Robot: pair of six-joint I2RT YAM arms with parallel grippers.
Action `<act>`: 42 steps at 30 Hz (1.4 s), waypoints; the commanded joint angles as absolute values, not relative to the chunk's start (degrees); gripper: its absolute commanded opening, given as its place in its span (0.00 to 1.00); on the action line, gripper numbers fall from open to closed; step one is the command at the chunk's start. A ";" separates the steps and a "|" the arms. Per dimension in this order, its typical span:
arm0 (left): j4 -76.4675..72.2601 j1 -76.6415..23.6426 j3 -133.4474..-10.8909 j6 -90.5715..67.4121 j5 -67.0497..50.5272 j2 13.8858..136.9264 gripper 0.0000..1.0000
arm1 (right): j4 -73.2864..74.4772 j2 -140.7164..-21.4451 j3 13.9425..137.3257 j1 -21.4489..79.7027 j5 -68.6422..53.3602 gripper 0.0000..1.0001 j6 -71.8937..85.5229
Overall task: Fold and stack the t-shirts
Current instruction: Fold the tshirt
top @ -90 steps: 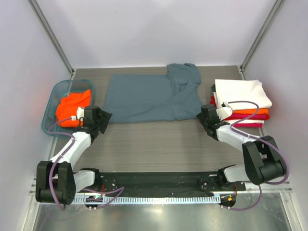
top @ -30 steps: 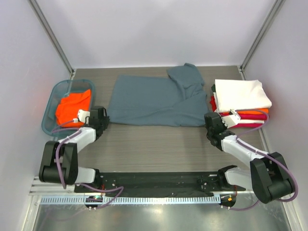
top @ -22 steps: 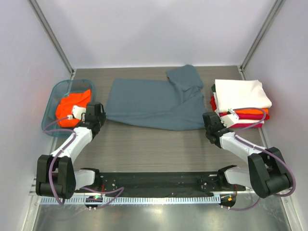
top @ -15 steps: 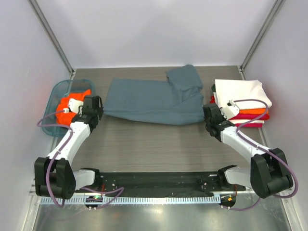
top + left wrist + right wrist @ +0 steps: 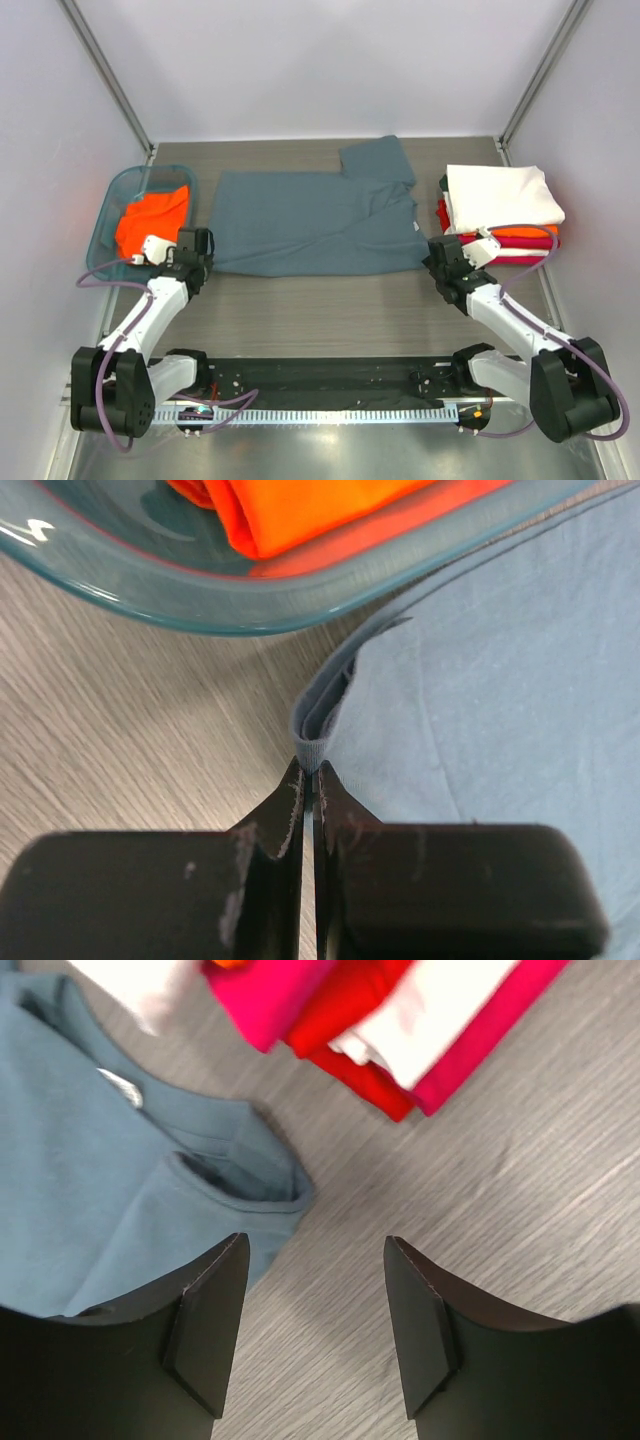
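Observation:
A slate blue-grey t-shirt lies spread on the table's middle, one sleeve folded up at the back. Its white neck label shows near the right edge. My left gripper is at the shirt's near left corner, shut on the hem fold, with the fingertips pinching the cloth. My right gripper stands open just off the shirt's near right corner. The corner and bare table show between the jaws. White, orange and red folded shirts form a stack at the right.
A teal plastic basket sits at the left edge and holds an orange shirt. Its rim lies close ahead of my left fingers. The stack's red and pink layers are just beyond my right gripper. Walls enclose the table.
My right gripper has opened and let go of the shirt's right corner. Both grippers came slightly nearer, and the shirt now lies flatter and wider on the table.

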State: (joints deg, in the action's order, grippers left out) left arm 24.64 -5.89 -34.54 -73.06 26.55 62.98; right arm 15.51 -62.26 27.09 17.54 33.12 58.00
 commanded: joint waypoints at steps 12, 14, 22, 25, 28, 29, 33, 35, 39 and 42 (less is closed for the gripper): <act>23.82 -5.71 -32.87 -73.21 31.82 61.43 0.00 | 8.36 -59.06 22.59 17.75 26.19 0.46 58.09; 23.73 -5.71 -32.96 -73.13 31.82 61.79 0.00 | 7.12 -60.38 22.76 17.75 25.84 0.45 58.45; 23.29 -5.71 -33.13 -72.86 32.08 62.32 0.00 | 3.08 -69.07 24.25 17.75 27.33 0.44 59.41; 23.20 -5.71 -33.22 -72.77 32.08 62.31 0.00 | 1.85 -71.62 24.96 17.84 28.21 0.44 59.50; 22.77 -5.71 -32.96 -72.77 31.12 62.49 0.00 | 1.41 -72.95 25.40 17.75 29.62 0.44 60.03; 22.76 -5.71 -32.87 -72.69 30.85 62.58 0.00 | 1.23 -73.56 25.57 17.84 29.79 0.44 60.20; 22.15 -5.71 -32.26 -72.77 30.41 63.19 0.00 | 0.62 -75.32 26.10 17.84 30.67 0.43 60.55; 21.97 -5.71 -32.17 -72.69 30.41 63.28 0.00 | 0.27 -76.89 26.63 17.84 31.20 0.43 60.47; 21.18 -5.71 -31.82 -72.60 30.06 63.90 0.00 | 0.35 -80.14 27.60 17.75 32.52 0.39 59.68; 20.83 -5.71 -31.64 -72.51 29.97 64.51 0.00 | 0.26 -81.47 27.86 17.84 33.22 0.24 59.50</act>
State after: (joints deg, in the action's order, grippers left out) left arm 22.81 -5.89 -31.92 -73.01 28.42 64.05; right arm -1.93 -79.18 27.88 17.56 31.14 59.35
